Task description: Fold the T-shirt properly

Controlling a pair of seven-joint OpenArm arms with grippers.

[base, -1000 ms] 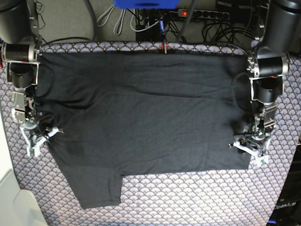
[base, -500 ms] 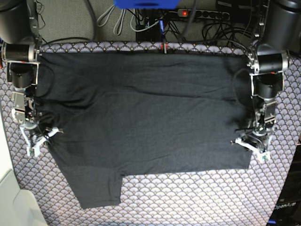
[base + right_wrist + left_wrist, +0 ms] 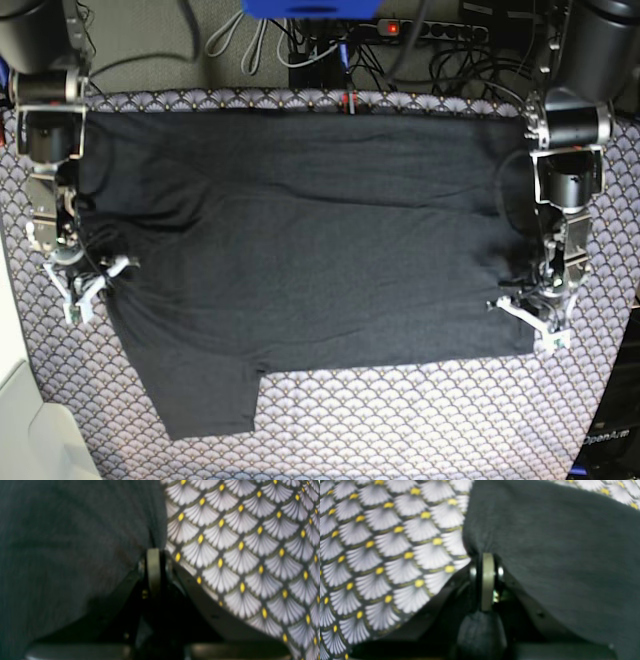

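The dark charcoal T-shirt (image 3: 320,240) lies spread flat on the scallop-patterned tablecloth (image 3: 420,420), with one short sleeve (image 3: 205,400) sticking out at the front left. My left gripper (image 3: 535,322) is at the shirt's right edge near its front corner. In the left wrist view the gripper (image 3: 486,555) is shut on a pinch of the T-shirt (image 3: 557,555). My right gripper (image 3: 85,285) is at the shirt's left edge. In the right wrist view the gripper (image 3: 153,550) is shut on the edge of the T-shirt (image 3: 62,542). The stripe mark is out of view.
A power strip and tangled cables (image 3: 420,35) lie beyond the table's back edge, beside a blue object (image 3: 310,8). A white object (image 3: 25,430) sits at the front left corner. Bare tablecloth (image 3: 382,555) shows outside both shirt edges and along the front.
The right arm and its gripper have shifted slightly toward the back, drawing the shirt's left edge with them. The left arm has also moved back a little.
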